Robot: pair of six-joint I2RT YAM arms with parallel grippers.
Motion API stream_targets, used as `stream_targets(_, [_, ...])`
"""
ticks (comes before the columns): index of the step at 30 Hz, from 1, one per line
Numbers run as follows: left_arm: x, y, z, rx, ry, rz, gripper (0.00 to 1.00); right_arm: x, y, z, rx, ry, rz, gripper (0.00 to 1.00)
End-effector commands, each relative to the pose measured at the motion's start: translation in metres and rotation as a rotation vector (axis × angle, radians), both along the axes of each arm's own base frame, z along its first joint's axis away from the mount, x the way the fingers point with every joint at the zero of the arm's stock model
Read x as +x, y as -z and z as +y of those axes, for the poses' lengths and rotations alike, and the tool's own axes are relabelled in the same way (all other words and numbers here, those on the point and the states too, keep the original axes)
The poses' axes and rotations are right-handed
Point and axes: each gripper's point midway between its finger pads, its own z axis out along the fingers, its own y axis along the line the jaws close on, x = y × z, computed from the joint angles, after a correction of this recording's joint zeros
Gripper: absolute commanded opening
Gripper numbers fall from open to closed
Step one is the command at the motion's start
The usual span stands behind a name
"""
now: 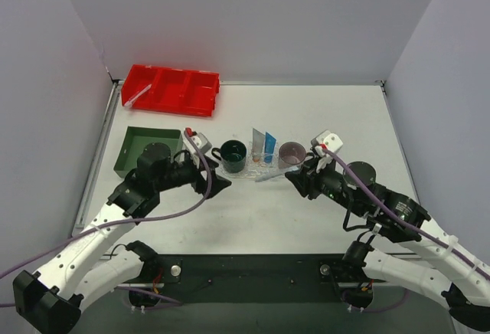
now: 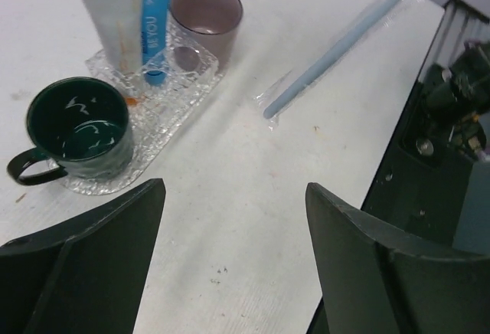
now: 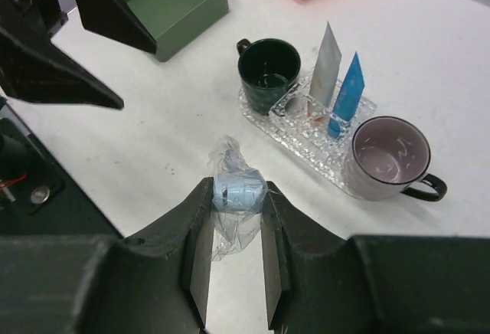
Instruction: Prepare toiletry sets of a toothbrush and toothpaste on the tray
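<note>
**toothbrush [image 2: 344, 43] held, not yet on tray [image 2: 170, 112]**

left gripper [image 2: 233, 196]: fingers apart, near-left of tray. toothpaste [image 2: 126, 20] tubes upright mid-tray. right gripper [image 3: 237, 196] clamped on wrapped toothbrush, just near of tray. Wrap probably slippery: lower slowly, release once seated.

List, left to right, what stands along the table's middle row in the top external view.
dark green square tray → dark green mug → white-grey toothpaste → blue toothpaste → mauve mug
</note>
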Motion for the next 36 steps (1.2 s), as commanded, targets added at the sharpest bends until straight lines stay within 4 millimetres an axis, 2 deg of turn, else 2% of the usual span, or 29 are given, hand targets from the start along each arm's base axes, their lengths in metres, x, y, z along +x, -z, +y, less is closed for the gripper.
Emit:
stream_targets(1, [0.052,-0.062,0.017,-0.203,-0.189,0.007,0.84,0.024,-0.017,-0.004,0.055,0.122,-0.208,0.00])
stream_targets(3, [0.081,-0.067,0.028,-0.234,-0.298,0.069,0.84,0.029,-0.013,-0.005,0.012,0.164,-0.249,0.00])
stream_targets(4, [0.099,-0.084,0.041,-0.256,-0.364,0.040,0.84,0.030,-0.014,-0.005,0.002,0.178,-0.261,0.00])
stream_targets(7, [0.132,-0.092,0.066,-0.284,-0.509,0.014,0.84,0.039,-0.007,-0.011,-0.045,0.244,-0.274,0.00])
stream_targets(8, [0.142,-0.085,0.080,-0.283,-0.559,0.031,0.84,0.041,-0.006,-0.013,-0.048,0.259,-0.277,0.00])
stream_targets(9, [0.148,-0.089,0.086,-0.304,-0.580,0.012,0.84,0.044,-0.003,-0.018,-0.063,0.289,-0.278,0.00])
stream_targets(10, [0.152,-0.088,0.092,-0.318,-0.596,0.005,0.84,0.047,-0.008,-0.017,-0.029,0.307,-0.292,0.00])
stream_targets(11, [0.156,-0.074,0.107,-0.325,-0.645,0.037,0.84,0.048,-0.008,-0.019,-0.027,0.318,-0.295,0.00])
stream_targets(14, [0.156,-0.065,0.121,-0.306,-0.690,0.033,0.83,0.054,-0.003,-0.022,-0.047,0.349,-0.291,0.00])
stream_targets(20, [0.154,-0.062,0.130,-0.237,-0.726,-0.010,0.84,0.064,0.015,-0.034,-0.069,0.374,-0.229,0.00])
stream_targets(25, [0.154,-0.058,0.127,-0.229,-0.715,-0.006,0.82,0.066,0.026,-0.039,-0.055,0.375,-0.197,0.00])
stream_targets(36, [0.155,-0.055,0.123,-0.230,-0.694,0.003,0.80,0.070,0.042,-0.030,-0.048,0.345,-0.147,0.00])
